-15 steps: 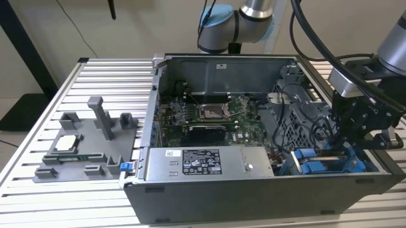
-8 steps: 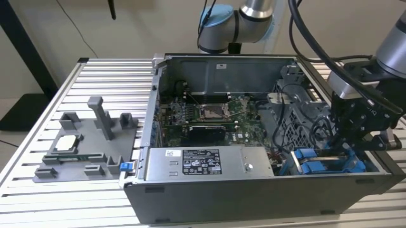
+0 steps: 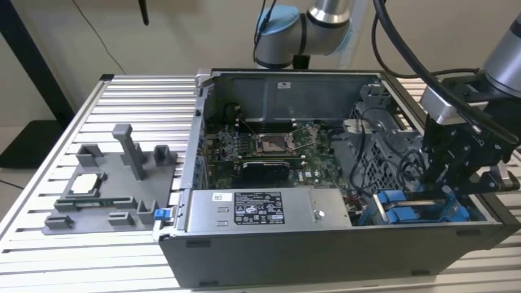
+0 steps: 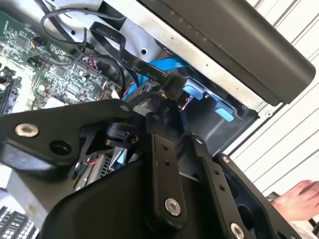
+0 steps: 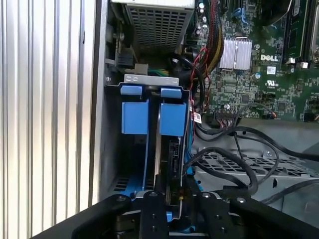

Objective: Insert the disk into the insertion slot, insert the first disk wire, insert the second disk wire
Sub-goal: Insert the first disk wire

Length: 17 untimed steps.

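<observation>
Pinching wire connector (image 4: pixel 172 87), jaws narrow, against disk (image 5: pixel 173 162).

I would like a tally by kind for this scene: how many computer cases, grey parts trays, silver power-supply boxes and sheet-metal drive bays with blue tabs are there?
Computer case: 1
Grey parts tray: 1
Silver power-supply box: 1
Drive bay with blue tabs: 1
Total: 4
</observation>
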{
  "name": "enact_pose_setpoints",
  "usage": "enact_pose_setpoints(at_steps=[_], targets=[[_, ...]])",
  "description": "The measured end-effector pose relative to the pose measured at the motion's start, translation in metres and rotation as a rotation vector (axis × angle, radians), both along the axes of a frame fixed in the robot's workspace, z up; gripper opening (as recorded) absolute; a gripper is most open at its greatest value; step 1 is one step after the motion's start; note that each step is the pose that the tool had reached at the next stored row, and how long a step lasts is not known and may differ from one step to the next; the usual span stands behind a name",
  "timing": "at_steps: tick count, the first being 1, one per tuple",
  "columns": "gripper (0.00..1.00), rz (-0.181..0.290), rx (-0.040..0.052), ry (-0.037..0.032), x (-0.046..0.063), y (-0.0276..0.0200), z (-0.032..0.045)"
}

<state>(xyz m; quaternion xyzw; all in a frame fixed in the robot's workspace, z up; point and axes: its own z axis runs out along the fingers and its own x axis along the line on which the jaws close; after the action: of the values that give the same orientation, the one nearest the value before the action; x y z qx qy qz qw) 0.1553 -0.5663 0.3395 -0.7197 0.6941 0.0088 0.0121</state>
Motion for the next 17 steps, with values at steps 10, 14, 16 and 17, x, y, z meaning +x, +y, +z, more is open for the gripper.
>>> enact_pose_setpoints(at_steps=[10,14,16,17], targets=[[1.0,-0.008,0.0016,-0.0001,-0.001,0.0,0.0244],[1.0,-0.008,0.0015,-0.0001,-0.001,0.0,0.0316],[1.0,-0.008,0.0015,-0.0001,-0.001,0.0,0.0351],[1.0,-0.008,0.0015,-0.0001,-0.001,0.0,0.0364]])
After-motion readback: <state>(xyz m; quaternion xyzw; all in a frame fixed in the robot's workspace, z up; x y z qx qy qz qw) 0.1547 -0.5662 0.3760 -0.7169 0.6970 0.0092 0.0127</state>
